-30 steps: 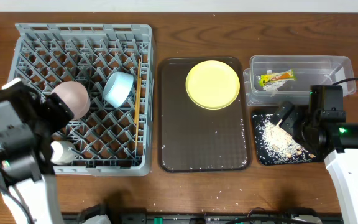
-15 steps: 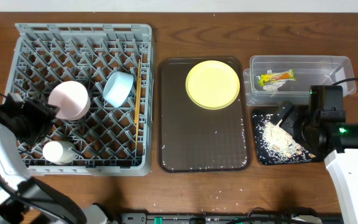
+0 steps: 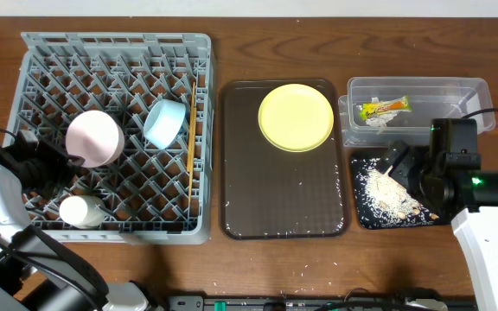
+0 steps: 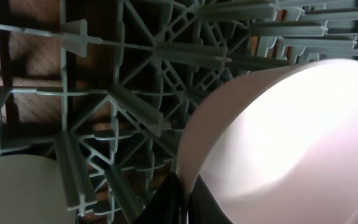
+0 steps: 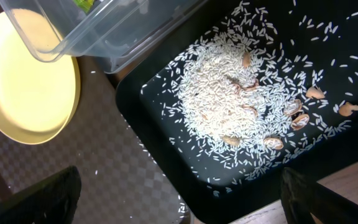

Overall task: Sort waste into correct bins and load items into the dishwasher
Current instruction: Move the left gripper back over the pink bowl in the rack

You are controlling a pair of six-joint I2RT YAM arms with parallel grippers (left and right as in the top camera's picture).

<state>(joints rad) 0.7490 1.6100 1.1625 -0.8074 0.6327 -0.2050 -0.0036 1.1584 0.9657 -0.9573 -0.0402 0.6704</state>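
The grey dishwasher rack (image 3: pixel 33 52) holds a white-pink bowl (image 3: pixel 95 138), a light blue bowl (image 3: pixel 164 121), a white cup (image 3: pixel 80 211) and chopsticks (image 3: pixel 192 130). My left gripper (image 3: pixel 66 162) is just left of the pink bowl. In the left wrist view it (image 4: pixel 184 199) is shut, its tips at the lower edge of the bowl (image 4: pixel 278 143) rim. The yellow plate (image 3: pixel 296 117) lies on the brown tray. My right gripper (image 3: pixel 402 168) hangs open over the black tray (image 3: pixel 361 216) of rice crumbs (image 5: pixel 229 99). The clear tub (image 3: pixel 482 91) holds the wrapper (image 3: pixel 384 108) and paper bits (image 3: pixel 377 122).
The large brown serving tray (image 3: pixel 284 199) lies between the rack and the bins, with a few stray rice grains on it. More grains are scattered on the tray near its front edge (image 3: pixel 301 278). The tub's corner overhangs the plate (image 5: pixel 23 81) in the right wrist view.
My left arm has come down to the edge of the pink bowl, and its gripper has gone from open to shut. The bowl now rests tilted in the rack. The right arm is still.
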